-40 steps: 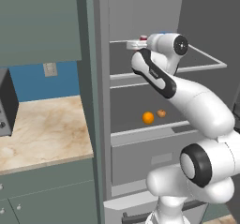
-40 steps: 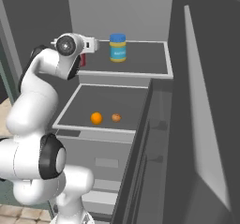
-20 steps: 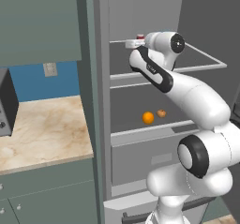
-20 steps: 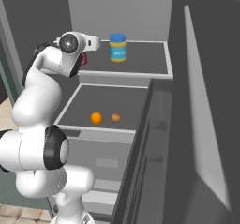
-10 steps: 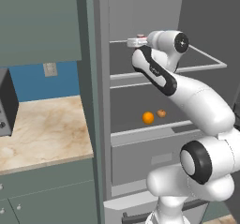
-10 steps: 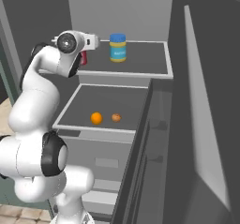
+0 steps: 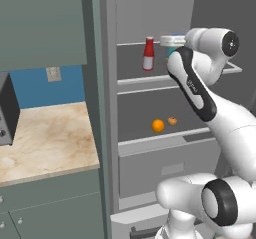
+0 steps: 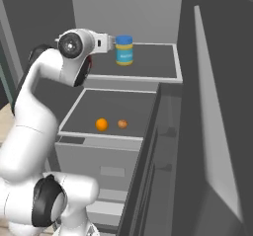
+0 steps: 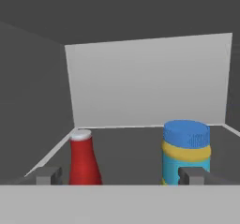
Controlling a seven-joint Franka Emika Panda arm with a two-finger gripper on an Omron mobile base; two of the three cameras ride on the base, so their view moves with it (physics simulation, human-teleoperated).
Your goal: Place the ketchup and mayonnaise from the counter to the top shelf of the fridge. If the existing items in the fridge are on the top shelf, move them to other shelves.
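Note:
The ketchup (image 7: 148,54) stands upright on the top shelf (image 7: 133,65) of the fridge, free of any grip. In the hand view the ketchup (image 9: 84,160) is at the left and the mayonnaise (image 9: 186,151) at the right, both upright on that shelf. My gripper (image 9: 121,176) is open just in front of them, with nothing between its fingertips (image 9: 47,175). From the base views the gripper (image 7: 168,41) (image 8: 109,42) hovers at the shelf's front, close beside the mayonnaise (image 8: 124,50). The existing items, an orange fruit (image 7: 158,125) and a brownish lump (image 7: 172,121), lie on the shelf below.
The counter (image 7: 45,143) lies left of the fridge with a dark appliance (image 7: 6,115) at its far left. A grey drawer (image 7: 165,168) sits under the lower shelf. The open fridge door (image 8: 217,106) stands along the right.
The gripper has opened and let go of the ketchup, which now stands alone on the top shelf. The hand has drawn back to the right, towards the shelf's front.

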